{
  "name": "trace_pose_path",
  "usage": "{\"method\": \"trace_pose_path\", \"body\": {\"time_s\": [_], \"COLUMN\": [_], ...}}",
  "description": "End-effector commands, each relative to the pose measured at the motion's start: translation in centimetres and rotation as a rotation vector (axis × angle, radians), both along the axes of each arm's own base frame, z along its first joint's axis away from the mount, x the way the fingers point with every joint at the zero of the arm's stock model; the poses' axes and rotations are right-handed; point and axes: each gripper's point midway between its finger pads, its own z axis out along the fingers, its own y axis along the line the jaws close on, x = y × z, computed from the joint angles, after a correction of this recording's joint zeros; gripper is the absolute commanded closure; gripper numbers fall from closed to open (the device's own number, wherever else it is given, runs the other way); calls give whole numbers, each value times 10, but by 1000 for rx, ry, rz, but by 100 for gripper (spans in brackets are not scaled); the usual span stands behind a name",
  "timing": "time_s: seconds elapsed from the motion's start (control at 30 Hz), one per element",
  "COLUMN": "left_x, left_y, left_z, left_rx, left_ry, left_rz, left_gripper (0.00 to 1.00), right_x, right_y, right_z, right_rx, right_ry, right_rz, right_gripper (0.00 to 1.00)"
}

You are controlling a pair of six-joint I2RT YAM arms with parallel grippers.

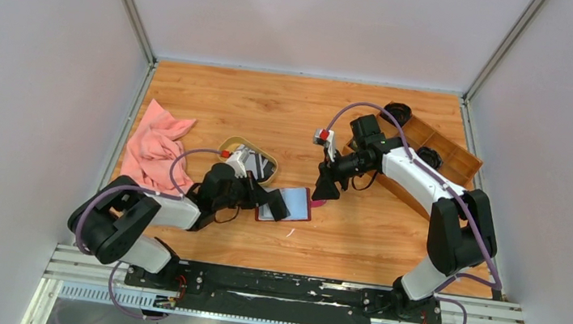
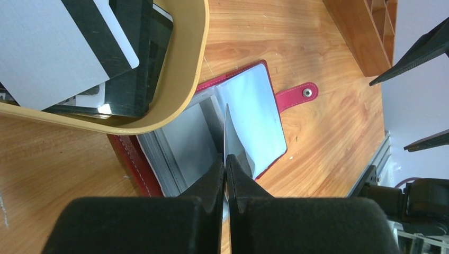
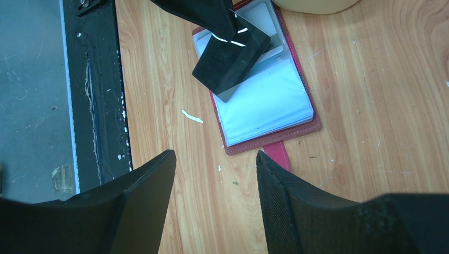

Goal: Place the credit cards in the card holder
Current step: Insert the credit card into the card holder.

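Observation:
The dark red card holder lies open on the table, its grey pockets facing up and its snap tab pointing toward the right arm. My left gripper is shut on a black credit card, held on edge over the holder's middle fold. More credit cards, a white one with a black stripe and a black one, rest in the oval tan dish. My right gripper hangs open and empty just beyond the tab end of the holder.
A pink cloth lies at the left edge of the table. A brown wooden compartment tray sits at the back right behind the right arm. The dish stands just behind the holder's back left corner. White specks dot the wood near the front rail.

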Motion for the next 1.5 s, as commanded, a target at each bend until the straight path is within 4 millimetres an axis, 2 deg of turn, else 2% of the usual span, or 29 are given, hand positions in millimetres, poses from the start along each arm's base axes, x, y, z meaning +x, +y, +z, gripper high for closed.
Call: {"method": "trace_pose_path", "body": {"time_s": [0.0, 0.57, 0.8, 1.1, 1.23, 1.47], "left_x": [4, 1, 0, -7, -13, -20], "left_y": [0, -17, -18, -13, -18, -27], "left_z": [-8, -25, -31, -24, -24, -40], "left_rx": [-1, -9, -7, -11, -5, 0], "left_ry": [13, 97, 133, 190, 233, 329], "left_rz": [17, -19, -11, 14, -17, -70], "left_gripper": [100, 100, 100, 100, 100, 100], "right_x": [4, 4, 5, 4, 4, 4], "right_y": [-2, -2, -2, -2, -2, -2], "right_z": [3, 2, 2, 2, 2, 5], "right_rx": [-2, -5, -6, -4, -4, 0], "right_ry": [-12, -15, -14, -12, -13, -18], "right_rz": [4, 5, 5, 6, 8, 7], "right_gripper": [39, 39, 39, 39, 39, 39]}}
